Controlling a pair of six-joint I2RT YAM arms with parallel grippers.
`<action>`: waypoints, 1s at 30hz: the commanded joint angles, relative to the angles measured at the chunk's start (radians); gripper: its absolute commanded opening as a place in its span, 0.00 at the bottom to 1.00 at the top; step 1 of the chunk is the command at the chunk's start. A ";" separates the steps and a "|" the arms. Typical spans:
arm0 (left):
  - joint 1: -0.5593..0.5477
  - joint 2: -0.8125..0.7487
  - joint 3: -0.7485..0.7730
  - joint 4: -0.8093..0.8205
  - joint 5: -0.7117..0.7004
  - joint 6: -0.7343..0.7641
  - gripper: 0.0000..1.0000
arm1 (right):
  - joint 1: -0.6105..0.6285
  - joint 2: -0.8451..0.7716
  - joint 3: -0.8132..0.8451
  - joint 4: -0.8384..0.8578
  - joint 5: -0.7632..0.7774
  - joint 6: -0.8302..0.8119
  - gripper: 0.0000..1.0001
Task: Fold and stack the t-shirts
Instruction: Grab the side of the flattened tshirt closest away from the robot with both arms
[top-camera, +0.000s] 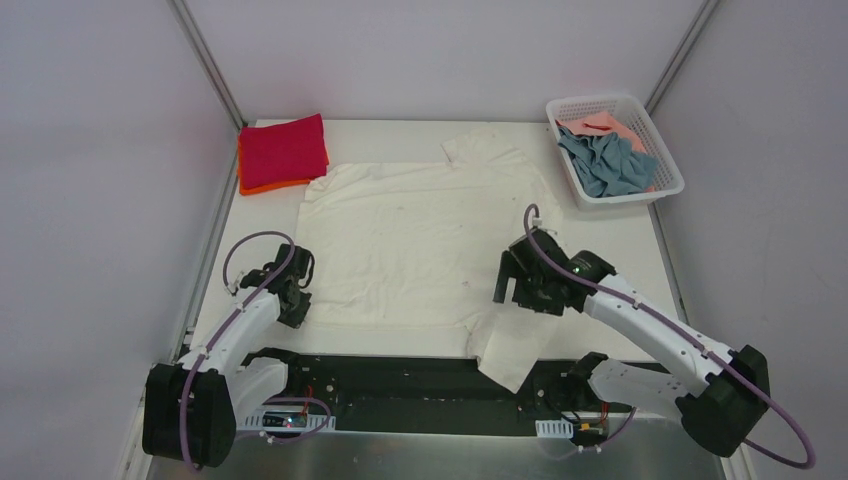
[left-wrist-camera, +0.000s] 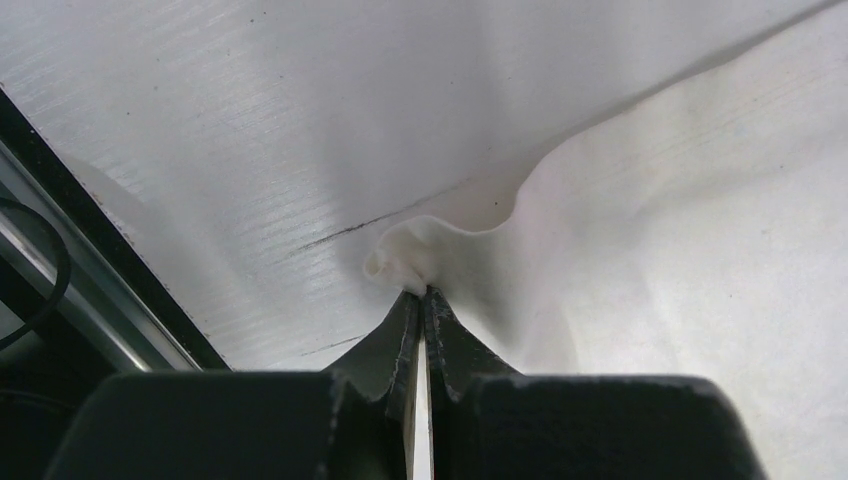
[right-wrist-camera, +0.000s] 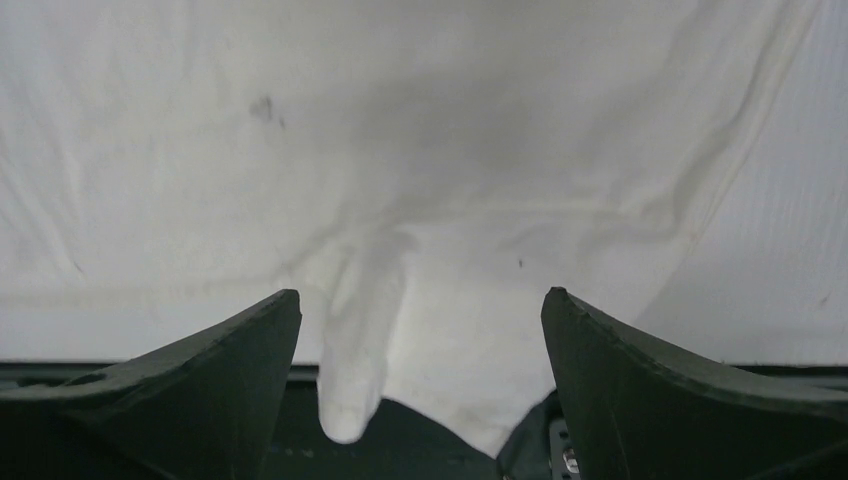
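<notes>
— What lies at your left side?
— The bench (top-camera: 255, 212) shows a bare strip between its left edge and the cream-white t-shirt (top-camera: 420, 240), which is spread flat across the middle. In the far left corner a folded red shirt (top-camera: 283, 148) sits on an orange shirt (top-camera: 262, 186), just beside the big shirt's far left corner.

— And your left hand?
— My left hand (left-wrist-camera: 422, 295) is at the near left corner of the cream-white t-shirt. Its fingers are clenched together on a small bunched fold of the cloth's edge, and the cloth rises in a ridge toward the pinch.

— How is the near edge?
— Toward the right, a flap of the shirt hangs over the bench's near edge onto the dark strip below.

— Your right hand?
— My right hand (top-camera: 515, 285) stands over that near right part of the shirt. Its fingers are spread wide and grip nothing. The tips do not touch the cloth.

— Further right?
— Bare bench runs between the shirt and the basket (top-camera: 596, 101) in the far right corner. A grey-blue shirt (top-camera: 605, 165) lies crumpled in it, over a salmon pink shirt (top-camera: 612, 128).
</notes>
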 joint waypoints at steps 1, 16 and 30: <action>0.003 -0.019 -0.036 0.002 -0.007 0.023 0.00 | 0.130 -0.068 -0.087 -0.264 -0.023 0.149 0.91; 0.003 -0.015 -0.024 0.004 0.007 0.039 0.00 | 0.371 0.094 -0.240 -0.105 -0.235 0.356 0.60; 0.003 -0.005 -0.024 0.004 0.006 0.045 0.00 | 0.382 0.237 -0.293 0.011 -0.277 0.368 0.43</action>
